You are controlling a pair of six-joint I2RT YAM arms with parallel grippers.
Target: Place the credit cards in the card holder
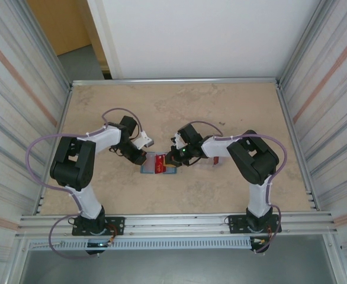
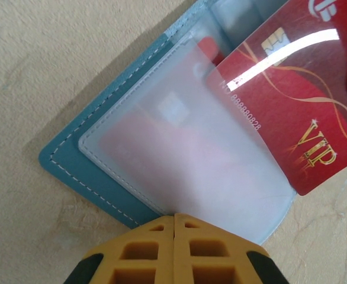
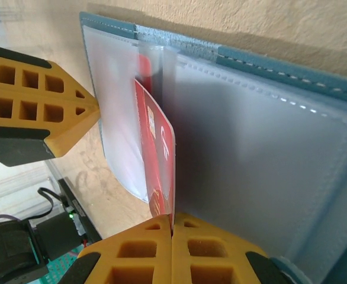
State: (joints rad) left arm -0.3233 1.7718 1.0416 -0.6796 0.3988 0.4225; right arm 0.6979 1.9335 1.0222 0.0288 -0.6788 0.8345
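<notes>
Both my claws are pinched right down at the moment. My right claw [image 3: 172,228] is clamped on the outer edge of a red card [image 2: 292,112]. My left claw [image 2: 174,220] is closed too, with its tip up against the loose edge of the card holder's clear sleeve [image 2: 179,160]. I honestly can't tell if it's nipping the plastic or just leaning on it.

The card holder [image 2: 67,163] lies open and flat on the surface [image 2: 43,71], right between the two claws. The card is only partly in: one corner is tucked under the sleeve, and most of it sticks out over the open holder at a skewed angle.

Stuff I'm worried about:

- The card goes in crooked. If I shove along this line, I reckon the leading corner catches on the holder's stitched seam and jams.
- The left claw only touches the holder at one edge. A hard push could spin or slide the whole holder instead of feeding the card.
- The sleeve is floppy. It could buckle, or the card could slip between two sleeves rather than into a pocket.
- There looks to be another red card [image 2: 208,50] inside the holder already, hazy through the plastic. If it's the same pocket, that means extra drag.
- Glossy card, grip on a thin edge. If it flexes, it might pop out of my right claw.
</notes>
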